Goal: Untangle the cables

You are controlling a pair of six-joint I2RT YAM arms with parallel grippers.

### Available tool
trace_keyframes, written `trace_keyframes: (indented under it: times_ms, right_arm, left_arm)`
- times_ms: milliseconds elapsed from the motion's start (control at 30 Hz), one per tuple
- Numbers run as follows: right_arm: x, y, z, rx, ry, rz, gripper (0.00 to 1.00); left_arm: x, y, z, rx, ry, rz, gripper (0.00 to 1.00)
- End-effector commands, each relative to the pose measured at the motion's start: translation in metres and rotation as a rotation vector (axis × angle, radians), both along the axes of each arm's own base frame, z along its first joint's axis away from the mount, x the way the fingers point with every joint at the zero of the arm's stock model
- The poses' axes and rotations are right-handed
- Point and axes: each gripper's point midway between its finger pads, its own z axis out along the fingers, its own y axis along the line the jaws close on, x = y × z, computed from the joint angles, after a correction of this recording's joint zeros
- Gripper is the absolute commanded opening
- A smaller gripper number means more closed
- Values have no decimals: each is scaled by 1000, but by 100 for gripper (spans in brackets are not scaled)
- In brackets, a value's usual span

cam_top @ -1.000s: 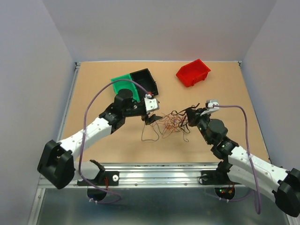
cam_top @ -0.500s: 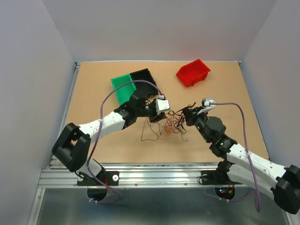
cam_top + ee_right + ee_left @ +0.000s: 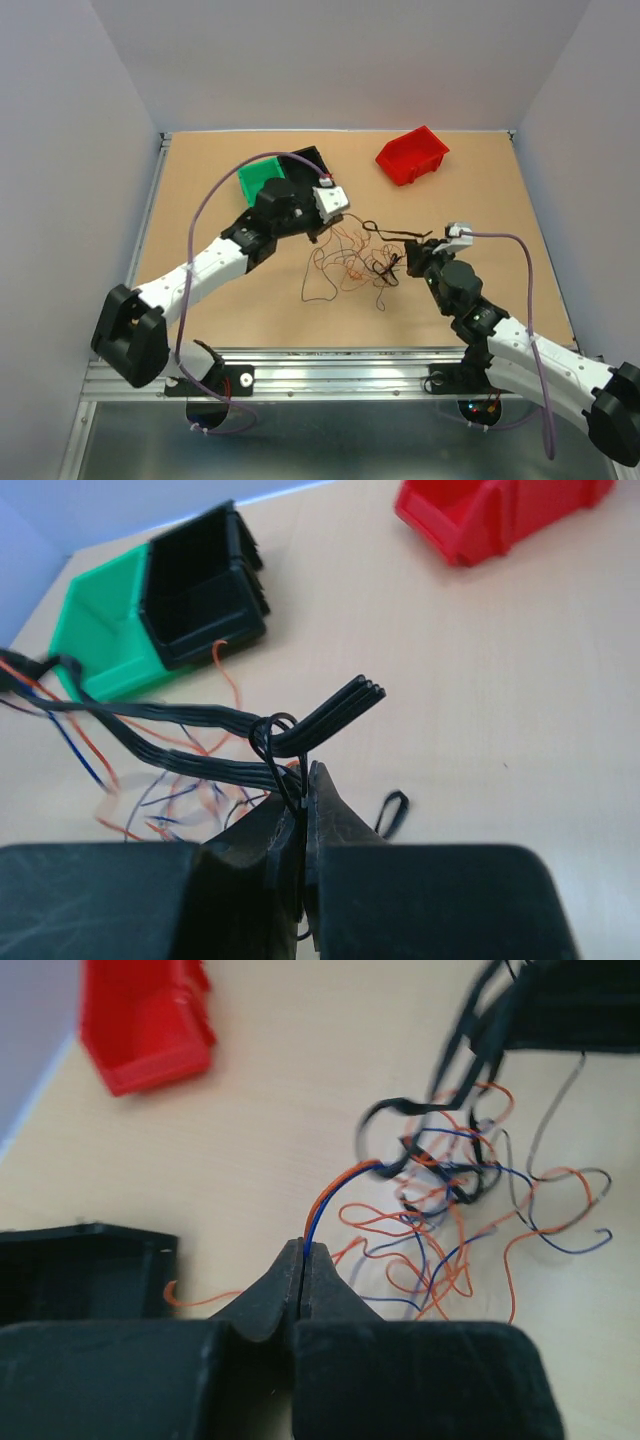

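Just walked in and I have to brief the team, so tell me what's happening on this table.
Two robot arms each hold one side of a tangle of thin cables in the middle of the table. The left gripper is shut on an orange and a blue strand at the tangle's left side. The right gripper is shut on black strands at its right. The tangle is not yet undone. A red bin, a green bin and a black bin stand further back.
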Motion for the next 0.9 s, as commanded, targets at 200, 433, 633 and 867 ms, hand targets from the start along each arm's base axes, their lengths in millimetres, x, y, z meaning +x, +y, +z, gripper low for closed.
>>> trace_keyframes:
  times_ms: [200,433,633,867]
  right_arm:
    - [-17,-82,-11,164,14,-390,1]
    - [-35,-108,3,264,-58,-457,1]
    - [-46,-124,14,308,-102,-495,0]
    - [-50,-144,17,268,-77,-606,1]
  left_arm:
    - [54,107,120,-289,-122,432,0]
    - [68,144,137,-346,-169,643,0]
    - [51,163,163,-427,-225,637,0]
    - [48,172,172,-433,-249,676,0]
